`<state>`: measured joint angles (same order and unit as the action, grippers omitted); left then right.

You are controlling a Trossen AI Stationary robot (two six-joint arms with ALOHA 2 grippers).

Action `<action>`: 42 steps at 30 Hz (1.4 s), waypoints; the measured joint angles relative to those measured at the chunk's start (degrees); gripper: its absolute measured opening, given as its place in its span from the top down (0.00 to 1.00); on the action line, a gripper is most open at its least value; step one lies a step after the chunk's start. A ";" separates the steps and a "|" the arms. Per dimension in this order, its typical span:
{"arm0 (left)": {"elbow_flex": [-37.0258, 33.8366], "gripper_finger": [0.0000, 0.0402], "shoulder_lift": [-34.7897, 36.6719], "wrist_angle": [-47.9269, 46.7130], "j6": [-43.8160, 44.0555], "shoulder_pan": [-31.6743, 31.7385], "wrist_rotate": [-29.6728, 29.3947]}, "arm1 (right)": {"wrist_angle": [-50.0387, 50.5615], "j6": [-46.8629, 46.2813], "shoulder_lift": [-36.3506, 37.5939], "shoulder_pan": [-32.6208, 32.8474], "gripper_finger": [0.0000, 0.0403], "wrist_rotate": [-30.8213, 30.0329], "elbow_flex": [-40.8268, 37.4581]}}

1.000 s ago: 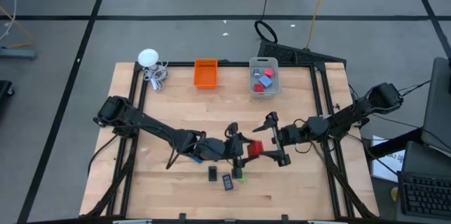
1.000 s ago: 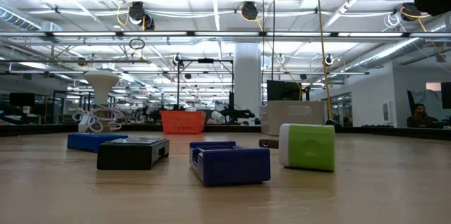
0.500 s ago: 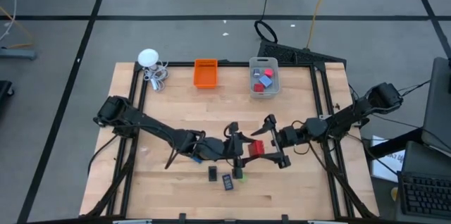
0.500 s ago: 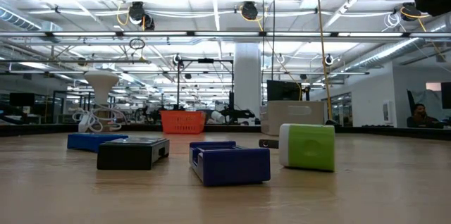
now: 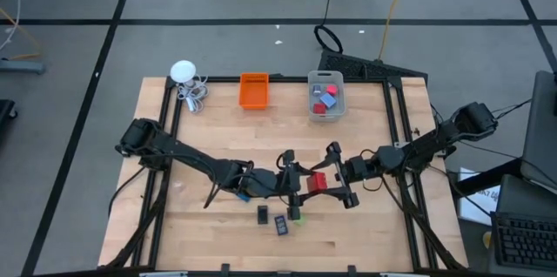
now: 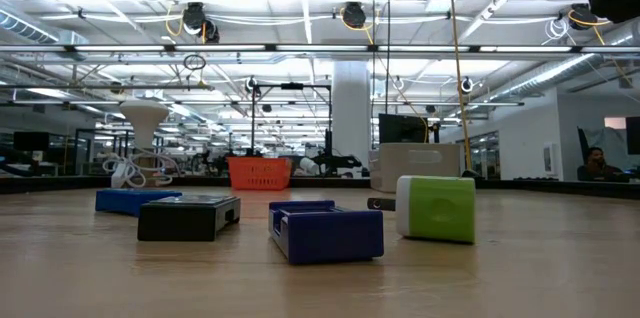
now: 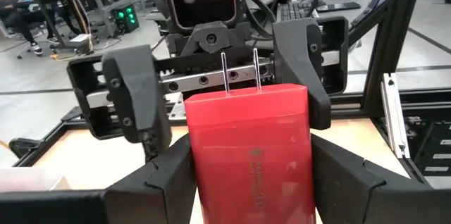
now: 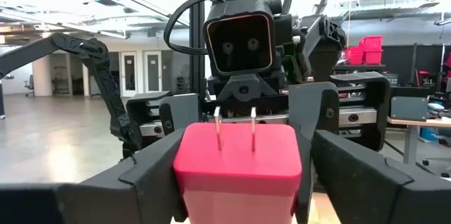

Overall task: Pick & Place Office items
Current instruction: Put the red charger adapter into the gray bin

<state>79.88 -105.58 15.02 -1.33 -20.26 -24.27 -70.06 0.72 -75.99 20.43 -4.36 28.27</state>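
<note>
The red block [image 7: 248,146], a plug-like piece with two metal prongs, hangs in the air over the middle of the desk [image 5: 218,138], caught between two arms that meet nose to nose. The left tool [image 5: 302,183] is closed on it, its fingers [image 7: 165,182] pressed to both flanks. The right tool [image 5: 329,179] stands open around the other end: its fingers [image 7: 134,97] bracket the block, and the left wrist view shows a gap on one side, so I judge it has no real hold yet.

This looks like a hand-over, and the danger lies in its timing. If the left tool lets go before the right one clamps firmly, the block falls to the desk, near the green bit [image 5: 298,216] and the two dark flat rectangles [image 5: 262,215] lying just below. It could bounce among them or scatter them.

If the right tool closes off-centre, one finger arrives first and pushes the block sideways, twisting it in the left tool's grip. If either arm pulls away while both are clamped, the block may slip or jerk free.

The prongs sit close to the tool bodies and might catch on them. The clear grey bin [image 5: 311,94] at the desk's far edge, already holding red and blue pieces, is well apart, so a weak grip faces a long carry
</note>
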 joint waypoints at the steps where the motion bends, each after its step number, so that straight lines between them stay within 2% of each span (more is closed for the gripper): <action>1: 0.00 0.44 0.00 -0.02 0.13 -0.01 -0.24 | -0.01 0.04 0.00 0.00 0.32 0.00 0.00; 7: 0.00 0.44 0.00 0.00 0.79 -0.01 -2.40 | -0.21 0.66 0.00 0.00 0.40 -0.11 -0.02; 15: 0.00 0.44 0.04 -0.12 2.10 0.05 -2.29 | 0.00 0.70 0.00 0.46 0.46 -0.02 -0.02; 26: 0.04 0.30 0.21 -0.94 1.74 0.02 -1.85 | 0.08 -0.53 0.00 0.65 0.47 1.32 -0.02; 30: 0.04 0.28 2.25 -4.82 -0.49 -0.22 -2.54 | 0.05 -0.20 -0.08 0.66 0.47 1.27 -0.01; 42: 0.20 0.27 13.76 -23.20 5.89 -1.28 -2.81 | 2.85 -0.19 2.41 0.61 0.47 1.46 -0.07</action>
<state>80.07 -91.82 -8.18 4.57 -21.54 -27.08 -67.22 0.53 -73.58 21.04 -2.90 28.21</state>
